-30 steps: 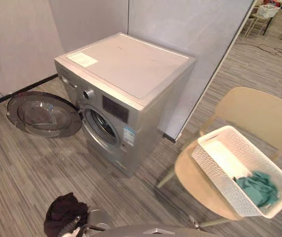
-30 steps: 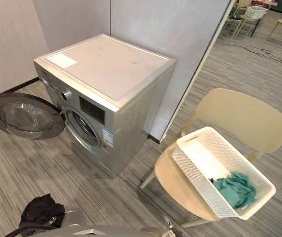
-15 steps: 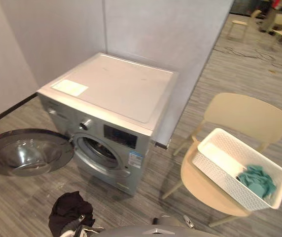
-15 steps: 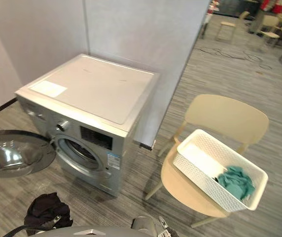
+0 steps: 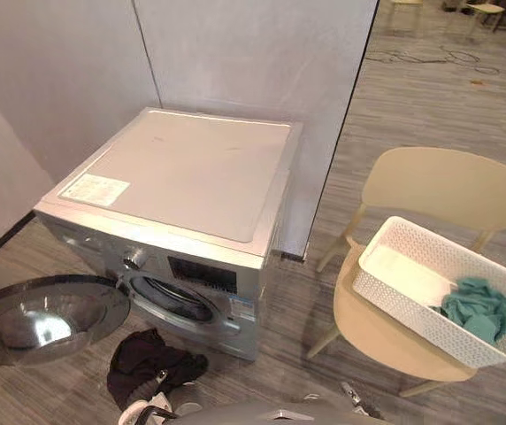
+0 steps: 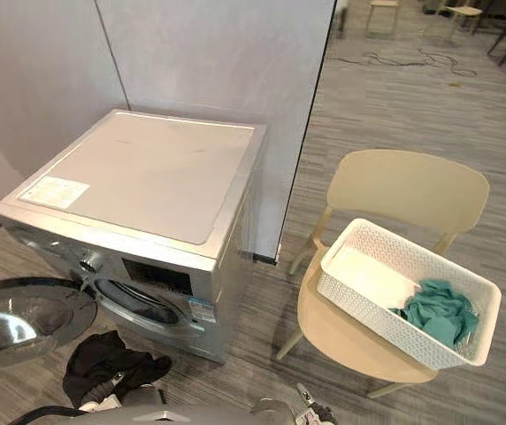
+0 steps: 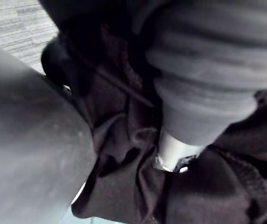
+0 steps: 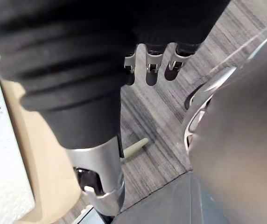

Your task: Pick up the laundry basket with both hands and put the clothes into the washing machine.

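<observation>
While the right hand (image 8: 148,63) hangs slack and empty over the floor, the left hand (image 7: 175,149) is sunk in a black cloth (image 5: 147,359), so I can't tell its grip. Well apart, the white laundry basket (image 5: 403,305), teal clothes (image 5: 479,305) in one end, sits on a beige chair (image 5: 448,186) beside the washing machine (image 5: 182,177), whose door (image 5: 45,319) is open.

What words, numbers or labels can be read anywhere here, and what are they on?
No text is legible; these spots carry print or could:
White label on the washer top, by a front corner: too small to read.
Small sticker on the washer front beside the door opening: too small to read.
Dark panel above the door opening: no legible characters.
Basket and chair: no print seen.
</observation>
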Controlling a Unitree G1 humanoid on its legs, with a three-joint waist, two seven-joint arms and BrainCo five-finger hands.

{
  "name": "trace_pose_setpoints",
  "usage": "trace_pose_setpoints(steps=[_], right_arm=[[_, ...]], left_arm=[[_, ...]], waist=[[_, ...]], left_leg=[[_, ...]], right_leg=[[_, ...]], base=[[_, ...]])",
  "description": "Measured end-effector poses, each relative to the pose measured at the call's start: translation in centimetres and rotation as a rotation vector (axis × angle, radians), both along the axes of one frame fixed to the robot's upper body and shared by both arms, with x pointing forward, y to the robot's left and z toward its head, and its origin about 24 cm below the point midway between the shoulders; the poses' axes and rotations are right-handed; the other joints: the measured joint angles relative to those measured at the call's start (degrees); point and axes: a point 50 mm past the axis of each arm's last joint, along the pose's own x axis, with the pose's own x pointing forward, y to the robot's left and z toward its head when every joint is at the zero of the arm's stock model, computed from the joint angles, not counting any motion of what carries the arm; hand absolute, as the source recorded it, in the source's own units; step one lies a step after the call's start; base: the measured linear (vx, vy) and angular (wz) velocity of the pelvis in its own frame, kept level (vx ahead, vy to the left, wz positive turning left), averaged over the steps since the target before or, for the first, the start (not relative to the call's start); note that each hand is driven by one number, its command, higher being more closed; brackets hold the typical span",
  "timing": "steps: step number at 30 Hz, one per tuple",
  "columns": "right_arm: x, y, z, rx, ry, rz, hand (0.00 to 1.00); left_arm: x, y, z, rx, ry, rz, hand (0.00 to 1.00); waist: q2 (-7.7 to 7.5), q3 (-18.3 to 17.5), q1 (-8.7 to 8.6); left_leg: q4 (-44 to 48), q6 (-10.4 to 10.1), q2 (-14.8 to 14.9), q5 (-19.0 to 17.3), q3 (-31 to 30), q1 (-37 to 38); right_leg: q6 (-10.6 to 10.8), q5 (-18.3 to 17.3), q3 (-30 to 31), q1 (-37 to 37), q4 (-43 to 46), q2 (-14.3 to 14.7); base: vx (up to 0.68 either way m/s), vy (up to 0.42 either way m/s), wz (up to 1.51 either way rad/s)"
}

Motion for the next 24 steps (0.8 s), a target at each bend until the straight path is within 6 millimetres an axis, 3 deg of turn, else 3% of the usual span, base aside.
trace_pose_setpoints(steps=[1, 2, 3, 4, 5, 6, 7, 8, 13, 14, 16, 17, 18, 19, 20, 22, 24], right_arm=[[0.1, 0.0, 0.0, 0.001, -0.001, 0.001, 0.00], [0.2, 0.2, -0.1, 0.008, 0.003, 0.004, 0.00], [-0.3, 0.2, -0.2, 0.013, 0.023, 0.001, 0.00], [-0.5, 0.0, -0.3, 0.007, 0.034, 0.004, 0.00], [-1.2, 0.5, -0.5, 0.031, 0.058, -0.007, 0.00], [-1.6, 1.3, -0.9, 0.071, 0.083, -0.025, 0.00], [-2.0, 1.7, -1.0, 0.088, 0.097, -0.034, 0.00], [-3.0, 1.6, -1.2, 0.099, 0.120, -0.080, 0.00], [-3.3, 1.8, -1.2, 0.109, 0.116, -0.112, 0.00], [-3.0, 1.7, -1.2, 0.102, 0.105, -0.103, 0.00], [-1.9, 0.8, -0.9, 0.068, 0.083, -0.050, 0.00], [-0.7, 0.4, -0.5, 0.041, 0.054, 0.007, 0.00], [-0.3, 0.3, -0.4, 0.033, 0.047, 0.030, 0.00], [0.4, 0.2, -0.2, 0.017, 0.030, 0.079, 0.00], [0.6, 0.6, -0.2, 0.015, 0.027, 0.124, 0.00], [0.8, 1.4, -0.3, 0.028, 0.016, 0.184, 0.00], [1.0, 1.8, -0.3, 0.034, 0.009, 0.193, 0.00]], left_arm=[[0.0, 0.1, 0.0, 0.008, 0.002, -0.010, 1.00], [0.0, 0.4, 0.0, 0.019, 0.008, -0.016, 1.00], [-0.2, 0.2, -0.1, 0.016, 0.021, -0.020, 1.00], [-0.4, 0.1, -0.2, 0.013, 0.029, -0.024, 1.00], [-0.3, 0.6, -0.2, 0.025, 0.034, -0.037, 1.00], [-0.1, 1.3, 0.0, 0.048, 0.034, -0.054, 1.00], [0.1, 1.7, 0.1, 0.060, 0.030, -0.067, 1.00], [0.8, 1.8, 0.2, 0.066, 0.021, -0.095, 1.00], [1.7, 1.2, 0.4, 0.079, 0.011, -0.210, 1.00], [1.7, 0.7, 0.3, 0.081, 0.017, -0.257, 1.00], [1.5, -0.1, 0.1, 0.074, 0.026, -0.308, 1.00], [1.5, -0.9, 0.0, 0.066, 0.030, -0.350, 1.00], [1.5, -1.1, 0.0, 0.066, 0.029, -0.366, 1.00], [1.4, -1.0, 0.0, 0.072, 0.033, -0.385, 1.00], [1.4, -0.8, 0.0, 0.083, 0.036, -0.404, 1.00], [1.7, -0.5, 0.2, 0.096, 0.031, -0.430, 1.00], [2.2, -0.5, 0.3, 0.094, 0.014, -0.438, 1.00]], waist=[[-0.22, 0.07, -0.01], [-0.84, 0.41, -0.12], [-1.00, 0.24, -0.30], [-1.23, -0.06, -0.13], [-1.61, -1.23, -1.06], [-3.72, -2.05, -1.85], [-4.67, -2.28, -1.86], [-5.28, -2.27, -1.93], [-5.02, -2.46, -2.23], [-4.02, -2.65, -1.91], [-2.46, -3.06, -1.62], [-1.29, -3.38, -1.78], [-0.92, -3.20, -1.78], [-0.49, -2.55, -2.35], [-1.26, -2.30, -2.79], [-2.60, -2.15, -2.88], [-3.22, -1.78, -2.59]], left_leg=[[-2.90, 0.00, 0.00, -0.18, -1.43, 0.31], [-9.46, 0.48, -0.06, 0.03, -4.78, 1.85], [-17.73, 2.90, -0.17, 3.05, -9.05, 3.99], [-19.34, -0.40, -1.64, 0.79, -11.52, 5.49], [-21.61, -4.82, -4.14, -1.85, -11.95, 6.39], [-21.30, -4.85, -6.04, -1.84, -11.99, 5.30], [-21.22, -4.87, -6.93, -1.85, -11.78, 5.14], [-19.09, -4.81, -8.73, -3.00, -11.35, 4.46], [-14.63, -1.57, -12.42, -5.82, -11.37, 2.10], [-14.41, -0.64, -12.50, -6.46, -9.73, 1.91], [-15.08, 0.43, -12.39, -7.22, -7.49, 1.61], [-16.98, 1.36, -12.34, -6.39, -6.11, 1.89], [-18.39, 1.86, -12.27, -5.64, -5.32, 2.48], [-20.97, 2.33, -12.14, -4.10, -4.50, 3.98], [-23.46, 2.75, -12.08, -2.42, -4.56, 5.78], [-25.49, 1.85, -12.03, -1.09, -4.66, 7.05], [-24.35, 0.90, -12.22, -0.55, -4.73, 6.07]], right_leg=[[0.51, 0.21, 1.11, -0.34, 0.00, -0.66], [2.59, 0.57, 3.62, -0.62, -0.03, -2.08], [5.40, 0.21, 5.91, -0.84, 0.07, -3.72], [6.71, 0.08, 7.11, -1.40, 0.17, -4.39], [8.07, -0.03, 9.14, -1.70, -0.54, -5.91], [8.15, 0.08, 9.81, -2.19, -0.31, -6.16], [7.62, 0.47, 9.32, -2.01, -0.77, -5.91], [7.79, 3.82, 8.19, 0.17, -4.72, -7.06], [10.75, 11.41, 8.31, 1.82, -9.79, -10.36], [10.48, 13.27, 9.23, 0.30, -9.33, -10.79], [7.42, 16.79, 10.68, -3.36, -7.62, -10.88], [3.52, 19.57, 9.70, -5.68, -6.57, -10.62], [1.73, 20.44, 9.16, -6.78, -5.52, -10.42], [0.40, 17.58, 8.60, -8.72, -0.25, -9.07], [0.64, 12.31, 7.76, -8.40, 3.75, -6.20], [0.87, 5.69, 8.14, -7.32, 3.39, -1.85], [2.34, 4.12, 8.56, -6.42, 1.22, -1.38]], base=[[0.16, 0.406, -0.78], [0.17, 0.578, -0.82], [0.16, 0.623, -0.83], [0.16, 0.645, -0.53], [0.12, 0.398, -0.10], [0.15, 0.358, 0.09], [0.15, 0.248, 0.19], [0.13, 0.342, 0.11], [0.01, 0.275, 0.02], [-0.10, 0.226, -0.57], [-0.13, 0.230, -0.67], [-0.10, 0.193, -0.48], [-0.11, 0.236, -0.47], [-0.07, 0.145, -0.25], [-0.06, 0.091, -0.12], [-0.01, -0.067, -0.02], [0.01, -0.126, 0.03]])
